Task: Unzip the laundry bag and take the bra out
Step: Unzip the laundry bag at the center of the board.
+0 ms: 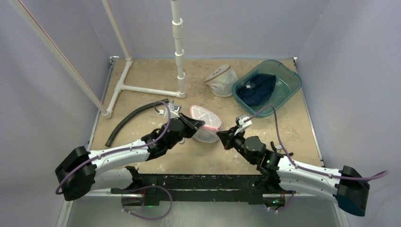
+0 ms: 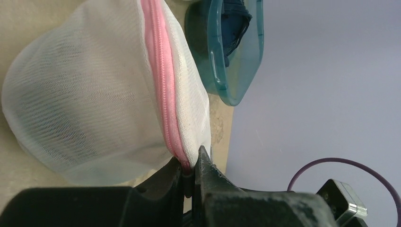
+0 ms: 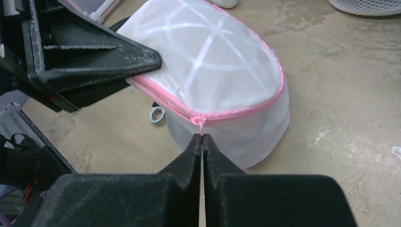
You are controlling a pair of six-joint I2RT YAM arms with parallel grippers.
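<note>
**Fig.** Two-arm hold on the laundry bag (image 1: 206,125) at mid-table, zip not yet run.

- **Left side:** the left gripper (image 2: 191,166) is clamped tight on the bag's rim, right at the pink zipper (image 2: 163,85) seam, on the side nearest its own arm. Judged purpose: anchor the soft mesh so it doesn't drag along when the slider is pulled.
- **Right side:** the right gripper (image 3: 202,137) is pinched closed on the zipper pull (image 3: 199,122), a small pink tab at the front of the dome, w/ its fingertips just beside the bag wall.
- **Bra:** the zip looks closed as far as visible, so the bra is prob. inside — it can't be made out through the mesh; only white ribs show.
- **Edges & room:** bare table (image 1: 283,130) lies to the right of the bag and btwn the arms. That should give the right arm space to sweep the pull along the curved seam.
- **Background:** the teal bin (image 1: 286,80) w/ a dark garment (image 1: 257,89) and a second mesh bag (image 1: 221,81) stand well apart behind. The pipe stand (image 1: 178,47) and black hose (image 1: 130,120) sit on the left arm's side, the hose end near that wrist.
- **Risk:** the tab slips from the pinch, or the dome collapses.
</note>
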